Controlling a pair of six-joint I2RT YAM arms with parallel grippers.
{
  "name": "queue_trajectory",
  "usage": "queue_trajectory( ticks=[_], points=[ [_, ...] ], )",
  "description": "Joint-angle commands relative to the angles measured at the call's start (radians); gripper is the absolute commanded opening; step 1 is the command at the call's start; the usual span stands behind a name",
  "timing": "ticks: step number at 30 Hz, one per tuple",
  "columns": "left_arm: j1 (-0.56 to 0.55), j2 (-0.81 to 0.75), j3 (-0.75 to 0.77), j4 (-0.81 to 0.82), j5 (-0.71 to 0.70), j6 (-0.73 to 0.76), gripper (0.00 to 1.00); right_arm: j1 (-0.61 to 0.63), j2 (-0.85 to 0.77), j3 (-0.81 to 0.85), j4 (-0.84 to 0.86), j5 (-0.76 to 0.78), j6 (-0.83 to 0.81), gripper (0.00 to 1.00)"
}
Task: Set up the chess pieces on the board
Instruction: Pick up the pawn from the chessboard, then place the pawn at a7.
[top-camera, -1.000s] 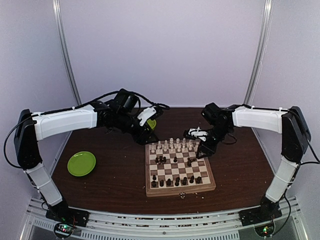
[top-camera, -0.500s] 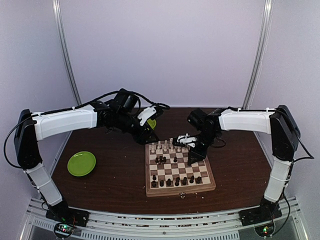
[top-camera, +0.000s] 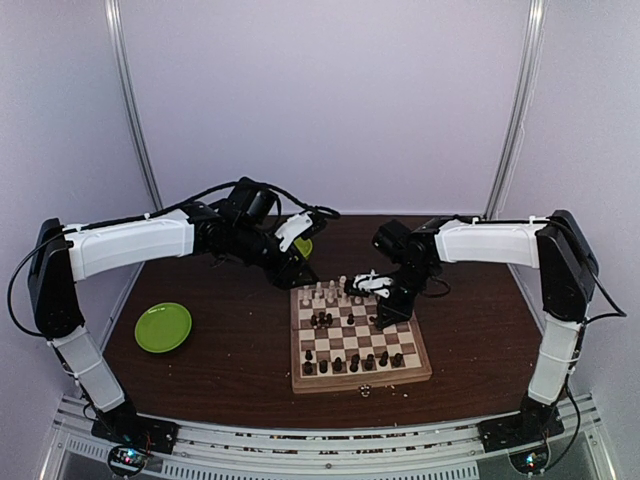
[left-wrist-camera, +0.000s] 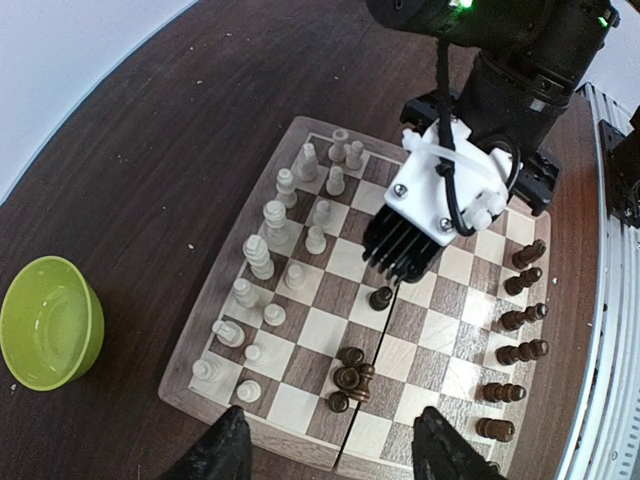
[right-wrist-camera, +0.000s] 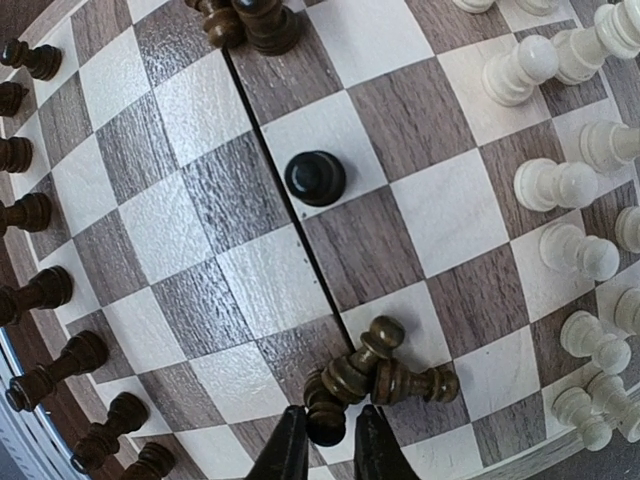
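Your right hand (right-wrist-camera: 328, 440) pinches a dark piece (right-wrist-camera: 324, 420), 7 o'clock of pile (right-wrist-camera: 385, 375); left hand (left-wrist-camera: 335, 432) spread, empty. Light, stiff, slick: grip under head.

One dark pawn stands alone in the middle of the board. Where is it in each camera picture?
Top external: lone dark pawn, mid-board.
Left wrist: pawn at centre, just under the right gripper.
Right wrist: pawn upper middle, on a light square.
Shared landmark: the heap of dark pieces, left of it, below it, and at the top edge in turn.
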Motion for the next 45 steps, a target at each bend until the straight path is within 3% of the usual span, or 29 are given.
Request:
queue_trajectory(
  ticks=[1,8,24,33,45],
  points=[
    [-0.004,-0.016,0.022,0.048,0.007,0.007,0.56,0.012,-0.005,0.011,-0.026,-0.017,-0.008,0.15],
    [-0.003,-0.016,0.022,0.048,0.008,0.004,0.56,0.013,-0.066,-0.017,-0.035,-0.036,-0.018,0.07],
    [-0.004,-0.010,-0.001,0.090,0.073,-0.008,0.57,0.011,-0.224,-0.029,-0.110,-0.202,-0.095,0.07],
    [-0.005,-0.013,0.003,0.089,0.068,-0.015,0.57,0.003,-0.290,-0.183,-0.098,-0.004,-0.112,0.07],
    [-0.005,-0.007,0.007,0.087,0.070,-0.019,0.57,0.003,-0.279,-0.280,-0.041,0.036,-0.100,0.08]
  ],
)
